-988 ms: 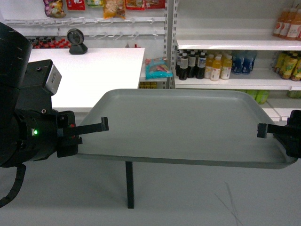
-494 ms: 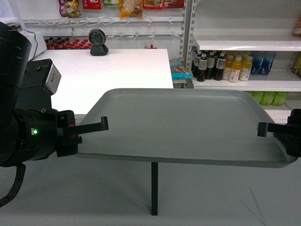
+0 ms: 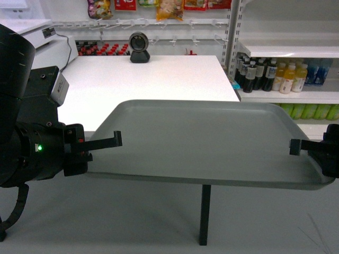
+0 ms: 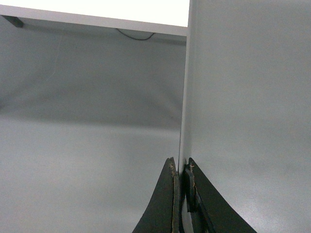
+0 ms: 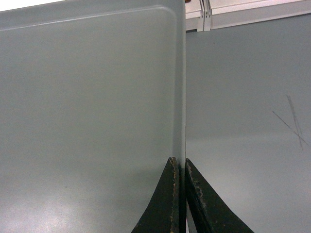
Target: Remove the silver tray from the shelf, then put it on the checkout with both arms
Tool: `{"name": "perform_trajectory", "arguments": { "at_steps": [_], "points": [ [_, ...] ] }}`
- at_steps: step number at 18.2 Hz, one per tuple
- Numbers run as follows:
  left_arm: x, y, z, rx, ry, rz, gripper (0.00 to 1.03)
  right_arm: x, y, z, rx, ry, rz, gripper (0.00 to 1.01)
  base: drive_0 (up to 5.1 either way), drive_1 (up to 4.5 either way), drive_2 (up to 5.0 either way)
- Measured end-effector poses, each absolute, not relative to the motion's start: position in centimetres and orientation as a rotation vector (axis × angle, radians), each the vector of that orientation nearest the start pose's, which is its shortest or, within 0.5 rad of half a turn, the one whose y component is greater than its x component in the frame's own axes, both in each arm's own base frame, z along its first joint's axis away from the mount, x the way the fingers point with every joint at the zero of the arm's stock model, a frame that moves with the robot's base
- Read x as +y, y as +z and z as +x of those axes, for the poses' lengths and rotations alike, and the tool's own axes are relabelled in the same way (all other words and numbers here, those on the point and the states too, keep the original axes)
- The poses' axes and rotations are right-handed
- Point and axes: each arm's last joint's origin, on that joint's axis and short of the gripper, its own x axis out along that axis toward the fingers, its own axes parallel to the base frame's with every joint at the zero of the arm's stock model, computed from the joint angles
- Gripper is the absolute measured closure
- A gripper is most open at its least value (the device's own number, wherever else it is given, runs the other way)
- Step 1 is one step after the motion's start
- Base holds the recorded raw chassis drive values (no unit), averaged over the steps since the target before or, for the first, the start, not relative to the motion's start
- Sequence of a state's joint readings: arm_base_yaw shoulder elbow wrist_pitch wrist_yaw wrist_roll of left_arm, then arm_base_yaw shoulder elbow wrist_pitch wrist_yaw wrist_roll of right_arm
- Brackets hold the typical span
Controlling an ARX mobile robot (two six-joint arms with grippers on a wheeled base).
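Flat grey-green metal tray (image 3: 206, 140) in mid-air, level, near side of broad white checkout countertop (image 3: 153, 79). Left gripper (image 3: 106, 143) and right gripper (image 3: 299, 146) pinching opposite short rims: balanced two-point hold, likely against tilt during carry.

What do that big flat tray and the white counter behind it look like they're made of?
The silver tray looks like matte grey-green metal, though coated plastic is possible: it has a dull, even sheen, a thin pressed rim and rounded corners. The checkout counter looks like smooth white laminate or painted board: flat, evenly white and without grain, on a dark leg.
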State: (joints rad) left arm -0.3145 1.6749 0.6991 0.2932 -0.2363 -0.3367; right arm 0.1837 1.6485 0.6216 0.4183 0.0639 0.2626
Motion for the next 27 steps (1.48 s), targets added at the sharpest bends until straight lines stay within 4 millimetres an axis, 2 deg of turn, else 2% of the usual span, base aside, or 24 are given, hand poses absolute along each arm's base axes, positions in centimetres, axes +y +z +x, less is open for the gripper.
{"name": "perform_trajectory", "arguments": {
  "at_steps": [11,19,27],
  "points": [
    [-8.89,13.63,29.59,0.660,0.037,-0.139,1.00,5.26,13.31,29.33,0.613,0.036,0.180,0.97,-4.7,2.90,1.7],
    [-8.70,13.61,29.62,0.661,0.043,-0.139,1.00,5.48,13.32,29.31,0.611,0.039,0.182,0.97,0.0,0.00,0.0],
    [-8.81,13.59,29.57,0.662,0.043,-0.137,1.00,5.40,13.30,29.29,0.615,0.036,0.183,0.97,-0.1,4.28,-4.4]
  ]
}}
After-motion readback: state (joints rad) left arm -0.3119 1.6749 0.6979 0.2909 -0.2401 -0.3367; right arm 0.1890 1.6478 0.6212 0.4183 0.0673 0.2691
